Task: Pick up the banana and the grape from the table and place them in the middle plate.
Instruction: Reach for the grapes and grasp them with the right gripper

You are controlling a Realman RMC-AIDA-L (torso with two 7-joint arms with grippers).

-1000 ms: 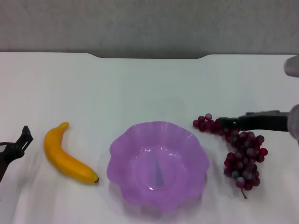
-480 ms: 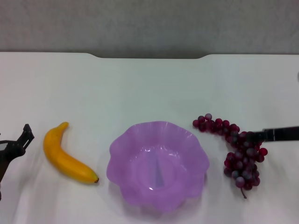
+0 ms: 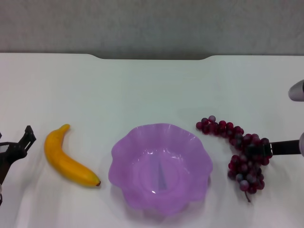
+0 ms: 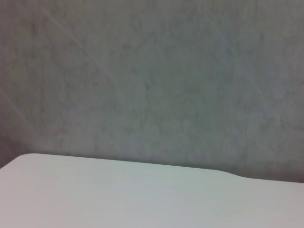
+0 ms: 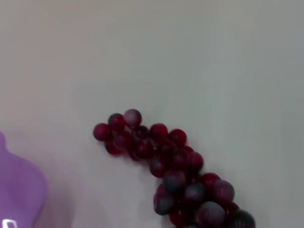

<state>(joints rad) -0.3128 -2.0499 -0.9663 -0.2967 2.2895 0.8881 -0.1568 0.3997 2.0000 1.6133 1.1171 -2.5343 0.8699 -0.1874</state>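
The table [image 3: 142, 90] is a white flat surface with a shallow notch in its far edge; a grey wall stands behind it. The middle plate [image 3: 124, 156], translucent purple with a scalloped rim, sits near the near-centre of the table; nothing lies inside it.

The banana [image 3: 64, 159] lies on the table to the left of the plate, apart from it, dark tip pointing toward the plate's near side; its paler end points far and slightly right. The grape [image 3: 240, 152] lies on the table to the right of the plate; its thin end reaches toward the plate's far-right rim without touching; its thick end lies nearer, with a thin stem at the near tip.

The right gripper [image 3: 259, 149] enters from the right edge; a dark finger lies level across the thick part of the bunch; the rest of the arm is cut off by the frame edge, and only one finger can be made out, so the state of the jaws cannot be told. The right wrist view shows the grape [image 5: 171, 166] partly cut off at the frame edge and a sliver of the plate [image 5: 19, 199].

The left gripper [image 3: 19, 147] sits at the left edge, beside the banana but apart from it; mostly cut off; jaws open. The left wrist view shows only the table's [image 4: 118, 194] far edge and wall.
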